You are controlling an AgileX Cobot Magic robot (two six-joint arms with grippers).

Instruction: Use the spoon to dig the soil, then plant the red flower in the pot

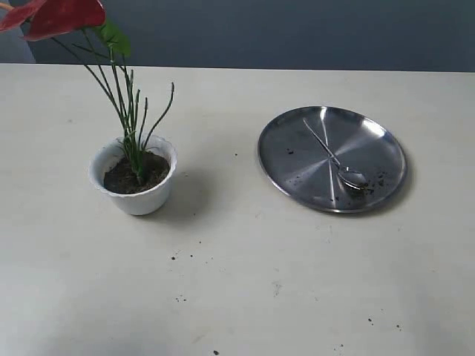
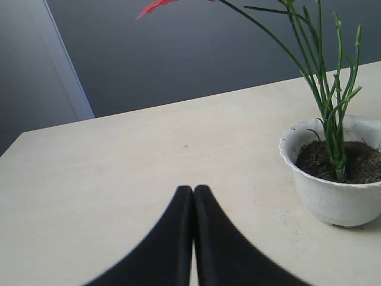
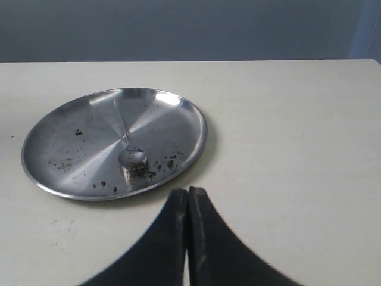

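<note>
Both grippers (left [image 2: 193, 196], right [image 3: 187, 199]) are seen closed, empty; red flower [image 1: 63, 15] planted in pot [image 1: 137, 196], spoon [image 1: 334, 159] returned to plate [image 1: 278, 133].

Shiny brushed-steel plate [image 1: 293, 130] bearing a polished silver metal spoon [image 1: 333, 159]; smooth white pot [image 1: 145, 199], crumbly dark soil [image 1: 119, 178]; glossy red flower [image 1: 63, 15]; matt cream table [image 1: 245, 282].

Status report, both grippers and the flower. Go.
Left gripper shut, empty. Right gripper shut, empty. Red flower standing in the soil in the pot; spoon on the steel plate. Nothing in the way.
</note>
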